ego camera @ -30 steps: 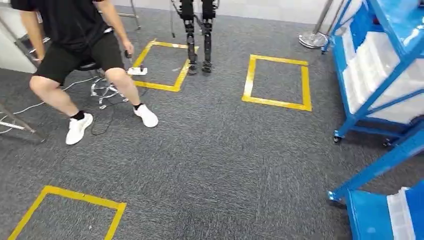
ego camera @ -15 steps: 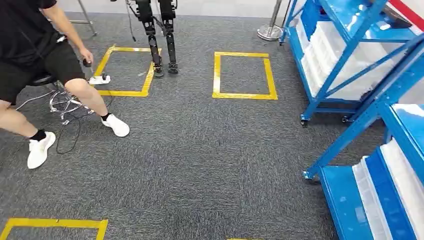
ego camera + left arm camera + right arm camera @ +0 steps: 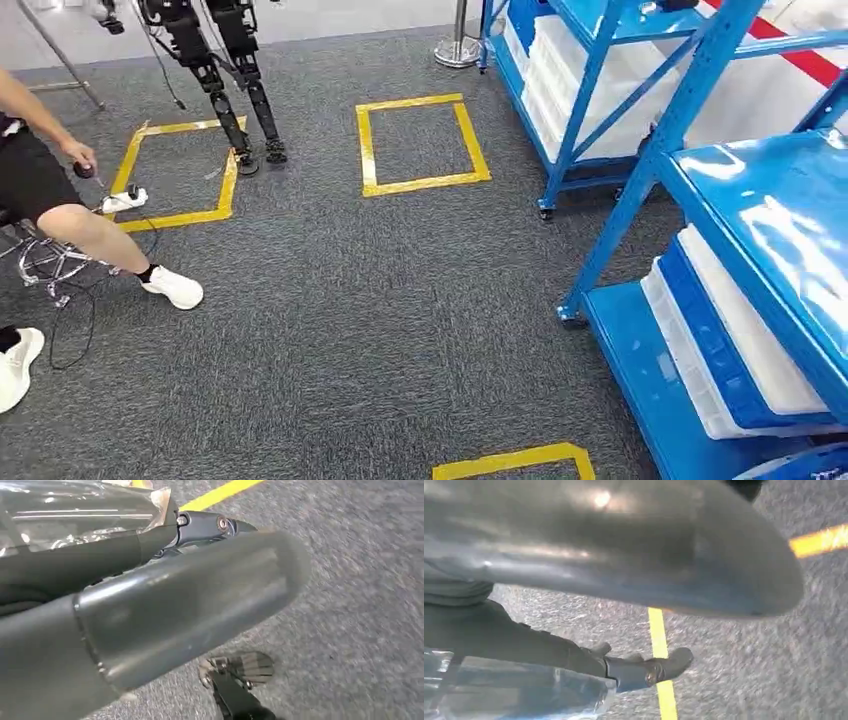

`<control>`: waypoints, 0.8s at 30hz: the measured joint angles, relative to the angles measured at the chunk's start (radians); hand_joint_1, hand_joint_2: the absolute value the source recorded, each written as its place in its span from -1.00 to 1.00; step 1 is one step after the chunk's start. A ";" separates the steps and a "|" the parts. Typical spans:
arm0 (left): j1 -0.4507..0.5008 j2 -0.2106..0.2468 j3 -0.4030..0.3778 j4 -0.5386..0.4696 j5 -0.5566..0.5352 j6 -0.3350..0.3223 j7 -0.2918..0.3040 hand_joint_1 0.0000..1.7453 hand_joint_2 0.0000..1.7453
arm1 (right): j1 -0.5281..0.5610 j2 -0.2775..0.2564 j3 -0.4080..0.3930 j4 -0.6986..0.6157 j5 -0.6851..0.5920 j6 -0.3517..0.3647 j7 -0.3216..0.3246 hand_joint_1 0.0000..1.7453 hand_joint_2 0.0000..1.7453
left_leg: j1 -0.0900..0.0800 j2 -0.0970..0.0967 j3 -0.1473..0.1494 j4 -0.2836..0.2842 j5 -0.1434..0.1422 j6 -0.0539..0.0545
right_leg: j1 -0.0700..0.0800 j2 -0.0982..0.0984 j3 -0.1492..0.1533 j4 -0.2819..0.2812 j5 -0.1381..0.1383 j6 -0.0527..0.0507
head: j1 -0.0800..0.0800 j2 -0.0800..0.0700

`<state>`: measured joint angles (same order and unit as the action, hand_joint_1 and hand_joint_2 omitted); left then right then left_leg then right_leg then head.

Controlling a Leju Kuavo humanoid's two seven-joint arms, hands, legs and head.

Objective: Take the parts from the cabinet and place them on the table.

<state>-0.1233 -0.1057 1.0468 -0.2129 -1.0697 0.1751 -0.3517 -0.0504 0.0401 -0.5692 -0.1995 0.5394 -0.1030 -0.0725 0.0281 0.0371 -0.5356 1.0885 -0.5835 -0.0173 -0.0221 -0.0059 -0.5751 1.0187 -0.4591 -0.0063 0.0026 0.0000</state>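
Each hand, left hand [image 3: 150, 605] and right hand [image 3: 599, 555], grips a clear bag of parts beside its fingers; jolts while walking past the blue cabinet [image 3: 700, 130] could loosen either grip.

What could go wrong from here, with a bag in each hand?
1. The blue rack post stands close on the right; a step could clip it.
2. A seated person's shoe and a loose cable lie left: possible trip hazard.
3. The left hand holds a clear bag, the right hand a second bag; either might slip.
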 joint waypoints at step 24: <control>0.006 0.006 0.000 -0.001 -0.010 0.009 0.008 -1.00 -1.00 | -0.005 0.011 -0.003 0.000 0.008 0.004 -0.002 -1.00 -1.00 | -0.016 0.068 0.017 -0.094 0.084 0.029 | -0.019 -0.084 -0.010 0.019 -0.009 0.071 | 0.010 0.000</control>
<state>-0.1177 -0.0992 1.0464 -0.2136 -1.0799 0.1839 -0.3433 -0.0554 0.0515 -0.5718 -0.1991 0.5478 -0.0988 -0.0748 0.0123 0.1048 -0.5186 0.9947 -0.4997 0.0117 -0.0412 -0.0895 -0.5847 1.0373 -0.4682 0.0649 0.0130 0.0000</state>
